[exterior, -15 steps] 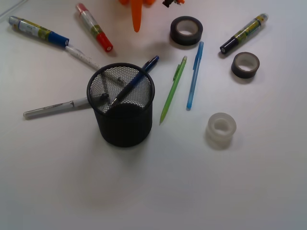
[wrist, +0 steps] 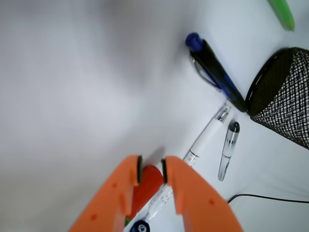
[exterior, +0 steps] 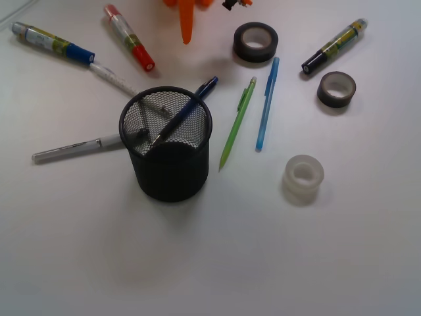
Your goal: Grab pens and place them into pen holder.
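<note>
The black mesh pen holder (exterior: 170, 158) stands left of centre, and its rim shows in the wrist view (wrist: 285, 96). A dark blue pen (exterior: 197, 97) lies on the table behind it. A white-clear pen (exterior: 115, 79) lies behind the holder (wrist: 205, 140). A silver-white pen (exterior: 69, 149) lies to its left. A lime green pen (exterior: 237, 123) and a light blue pen (exterior: 266, 112) lie to its right. My orange gripper (exterior: 186, 36) hangs at the top edge. In the wrist view the gripper (wrist: 152, 169) has its jaws slightly apart, holding nothing, with a red marker cap (wrist: 147, 186) showing below the gap.
Thick markers lie at the back: blue-capped (exterior: 52, 43), red-capped (exterior: 129, 38), and black-capped (exterior: 334, 46). Two dark tape rolls (exterior: 255, 41) (exterior: 336, 89) and a clear one (exterior: 303, 176) lie on the right. A black cable (wrist: 270, 197) runs near the holder.
</note>
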